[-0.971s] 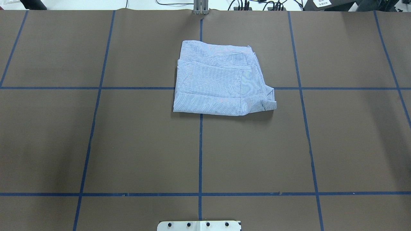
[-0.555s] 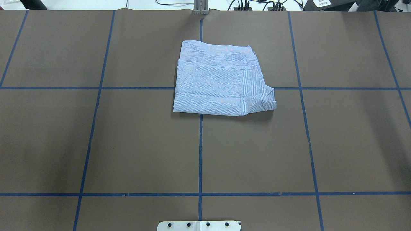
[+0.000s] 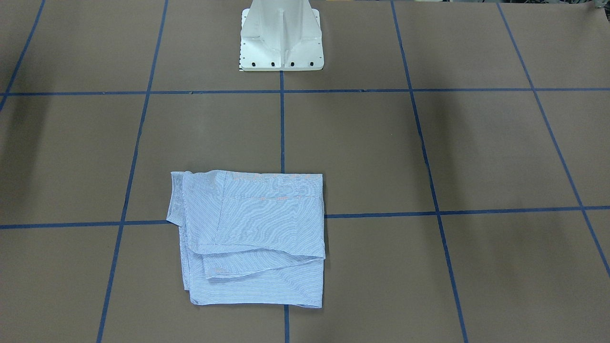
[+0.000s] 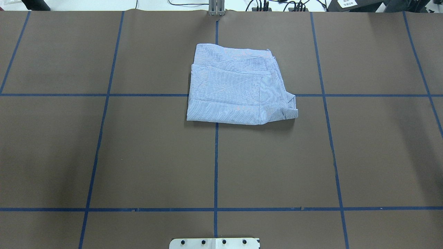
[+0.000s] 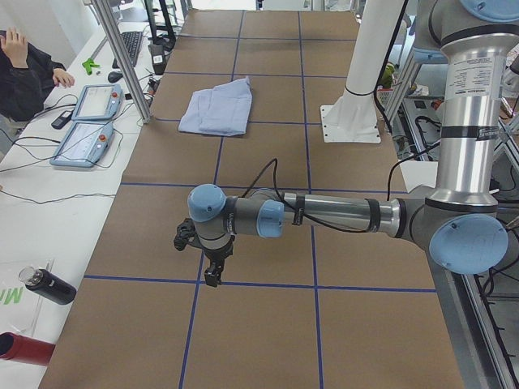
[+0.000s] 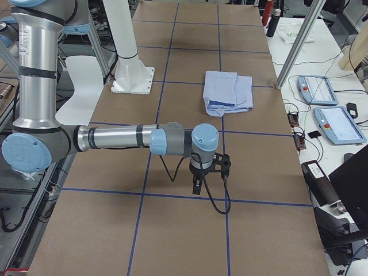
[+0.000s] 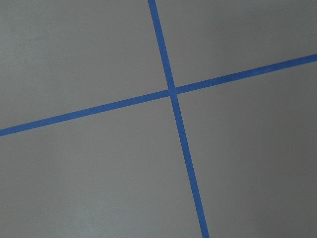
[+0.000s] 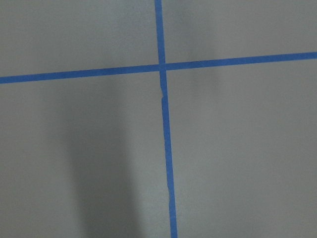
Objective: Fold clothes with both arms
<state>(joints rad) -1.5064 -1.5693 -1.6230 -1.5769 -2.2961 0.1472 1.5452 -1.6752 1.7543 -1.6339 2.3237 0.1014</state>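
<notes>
- A table [image 4: 138, 155] covered in brown paper is shown, marked into squares by blue tape lines [image 4: 215, 166].
- A white bench [image 5: 32, 219] is set alongside it, with two control pendants [image 5: 81, 144] laid on top.
- A dark bottle [image 5: 50, 288] and a red bottle [image 5: 20, 347] are seen standing there.
- An aluminium post [image 5: 119, 57] is fixed at the table's edge.

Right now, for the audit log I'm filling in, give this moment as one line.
light-blue striped fabric shirt: folded, flat on brown table | left gripper: clear of shirt, jaws unreadable | right gripper: clear of shirt, jaws unreadable
</notes>
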